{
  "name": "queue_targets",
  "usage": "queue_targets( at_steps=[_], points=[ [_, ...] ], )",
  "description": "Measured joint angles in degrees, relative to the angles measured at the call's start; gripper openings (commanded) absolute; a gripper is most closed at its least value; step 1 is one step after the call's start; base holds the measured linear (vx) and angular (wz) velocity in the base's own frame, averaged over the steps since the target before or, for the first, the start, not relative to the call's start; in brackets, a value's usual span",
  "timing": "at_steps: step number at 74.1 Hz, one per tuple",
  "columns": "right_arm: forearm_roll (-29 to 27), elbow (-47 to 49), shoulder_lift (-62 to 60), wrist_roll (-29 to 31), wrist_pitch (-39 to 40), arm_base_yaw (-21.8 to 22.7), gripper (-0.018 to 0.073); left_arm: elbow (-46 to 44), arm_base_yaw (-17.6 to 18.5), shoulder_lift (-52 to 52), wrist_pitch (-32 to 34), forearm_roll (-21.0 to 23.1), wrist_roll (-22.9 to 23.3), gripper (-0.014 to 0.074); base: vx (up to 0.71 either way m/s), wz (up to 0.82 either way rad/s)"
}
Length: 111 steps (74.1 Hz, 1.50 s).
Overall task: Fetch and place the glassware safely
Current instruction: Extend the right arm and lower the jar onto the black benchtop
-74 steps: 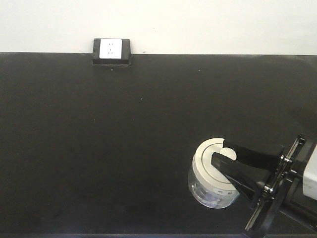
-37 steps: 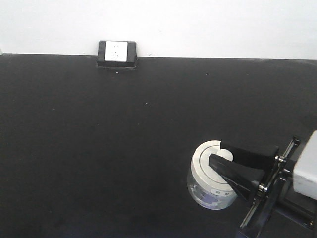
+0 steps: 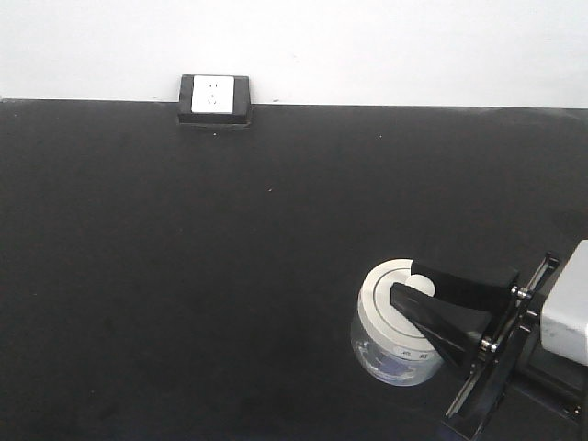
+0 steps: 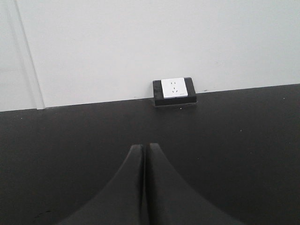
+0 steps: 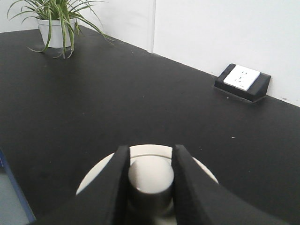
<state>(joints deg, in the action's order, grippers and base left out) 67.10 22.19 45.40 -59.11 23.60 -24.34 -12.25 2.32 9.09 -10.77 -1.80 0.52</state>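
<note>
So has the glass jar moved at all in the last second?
No. In the front view the jar lies as far below and right of the wall socket as before, and the right hand remains shut on it.

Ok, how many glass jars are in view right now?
1: the lidded jar at the table's near right, its knob between the right gripper's jaws. Others may sit outside the views.

Black worktop (image 3: 184, 276), socket box (image 3: 215, 98) and potted plant (image 5: 54, 23) suggest an office.
</note>
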Motion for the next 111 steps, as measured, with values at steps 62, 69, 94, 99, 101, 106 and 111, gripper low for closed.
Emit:
queue_targets(
  at_steps=[62,69,94,99,101,106,111],
  points=[
    [-0.60,0.00,0.00,0.00,-1.23,0.00,-0.0001,0.00,0.00,0.00,0.00,0.00,0.00,-0.0007,0.00,0.00],
    [-2.98,0.00,0.40,0.74,-3.78,0.00,-0.0001,0.00,0.00,0.00,0.00,0.00,0.00,-0.0007,0.00,0.00],
    [-9.86,5.36,13.73,12.17,-3.05,0.00,-0.0001,0.00,0.00,0.00,0.00,0.00,0.00,-0.0007,0.00,0.00],
    [-11.16,6.91,18.00,14.79,-0.42,0.00,-0.0001,0.00,0.00,0.00,0.00,0.00,0.00,-0.0007,0.00,0.00],
    [-11.82,7.41,19.96,15.79,0.85,0.00,-0.0001,0.00,0.00,0.00,0.00,0.00,0.00,-0.0007,0.00,0.00],
    [-14.88,8.71,23.96,19.15,3.21,0.00,-0.0001,0.00,0.00,0.00,0.00,0.00,0.00,-0.0007,0.00,0.00],
    [-19.52,9.75,28.42,23.42,5.81,0.00,-0.0001,0.00,0.00,0.00,0.00,0.00,0.00,-0.0007,0.00,0.00]
  ],
)
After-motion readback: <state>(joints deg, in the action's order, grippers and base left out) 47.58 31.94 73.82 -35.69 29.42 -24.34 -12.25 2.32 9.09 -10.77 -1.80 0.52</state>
